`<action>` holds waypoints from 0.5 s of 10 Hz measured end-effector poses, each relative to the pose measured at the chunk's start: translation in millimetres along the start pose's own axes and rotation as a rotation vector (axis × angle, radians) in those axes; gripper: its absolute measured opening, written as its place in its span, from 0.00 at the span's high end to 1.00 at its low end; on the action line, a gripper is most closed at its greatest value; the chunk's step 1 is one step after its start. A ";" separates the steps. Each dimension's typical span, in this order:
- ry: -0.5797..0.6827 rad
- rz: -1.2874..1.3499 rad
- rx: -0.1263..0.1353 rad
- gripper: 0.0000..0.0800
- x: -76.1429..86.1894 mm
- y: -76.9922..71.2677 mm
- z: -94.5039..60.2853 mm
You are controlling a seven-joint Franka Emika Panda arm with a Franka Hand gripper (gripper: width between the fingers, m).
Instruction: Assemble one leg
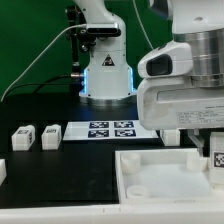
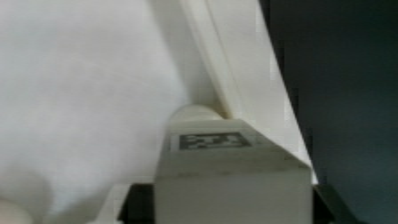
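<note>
While clamping leg (image 2: 217,165) firmly in gripper (image 2: 221,203), holds it upright against far-right wall of walled tray piece (image 2: 240,70), probably lining up for insertion.

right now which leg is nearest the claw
The leg at the exterior view's right edge, gripped by the claw against the walled tray; the other legs sit loose on both sides of the marker board.

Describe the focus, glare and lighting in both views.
Exterior view: the near part of the arm is soft and out of focus, the marker board sharper, a blue glow on the base. Wrist view: blurry throughout, the tray-like piece washed out, the tag on the leg barely readable.
</note>
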State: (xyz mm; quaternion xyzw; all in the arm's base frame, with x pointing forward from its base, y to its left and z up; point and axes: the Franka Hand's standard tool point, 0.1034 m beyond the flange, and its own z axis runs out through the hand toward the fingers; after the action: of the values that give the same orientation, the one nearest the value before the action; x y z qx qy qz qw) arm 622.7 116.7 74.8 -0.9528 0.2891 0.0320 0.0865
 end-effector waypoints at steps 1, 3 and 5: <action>0.002 0.180 0.046 0.63 5.4 0.3 0.6; 0.011 0.432 0.107 0.63 8.5 2.3 0.6; 0.011 0.727 0.142 0.63 7.7 1.3 1.7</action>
State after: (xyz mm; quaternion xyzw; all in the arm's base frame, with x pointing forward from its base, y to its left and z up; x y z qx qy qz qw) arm 628.4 111.8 72.1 -0.7797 0.6107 0.0355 0.1340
